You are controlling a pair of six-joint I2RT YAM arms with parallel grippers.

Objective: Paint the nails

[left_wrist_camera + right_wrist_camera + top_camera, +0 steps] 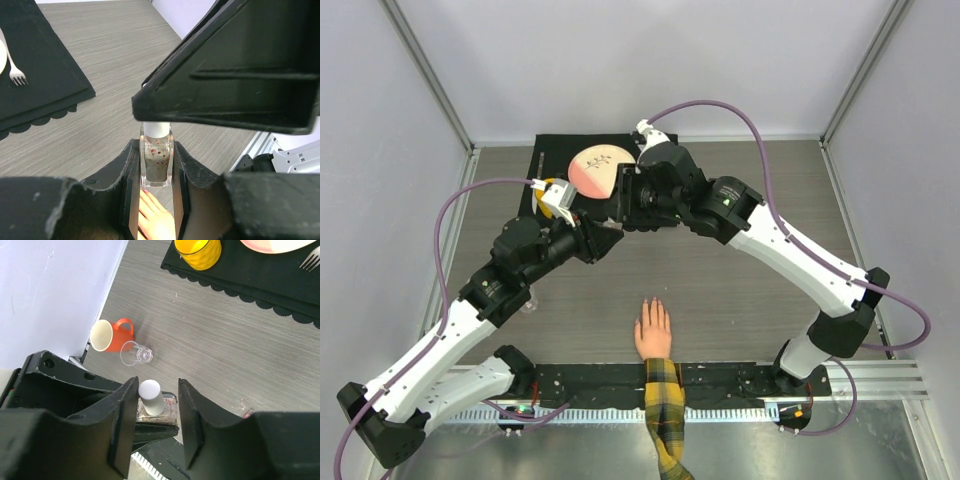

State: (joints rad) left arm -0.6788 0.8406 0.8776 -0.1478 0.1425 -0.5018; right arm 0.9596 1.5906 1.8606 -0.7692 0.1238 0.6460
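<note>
While left fingers [131, 176] clamp bottle [156, 162] of clear red-flecked liquid, right fingers [122, 415] flank white cap [150, 394], unclenched.

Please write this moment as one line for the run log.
left gripper: shut on bottle | right gripper: open around white cap, not yet gripping | hand: flat on table

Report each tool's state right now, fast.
Left tool: closed, holding the small clear bottle.
Right tool: open, jaws either side of the bottle's white cap, not gripping it.
</note>
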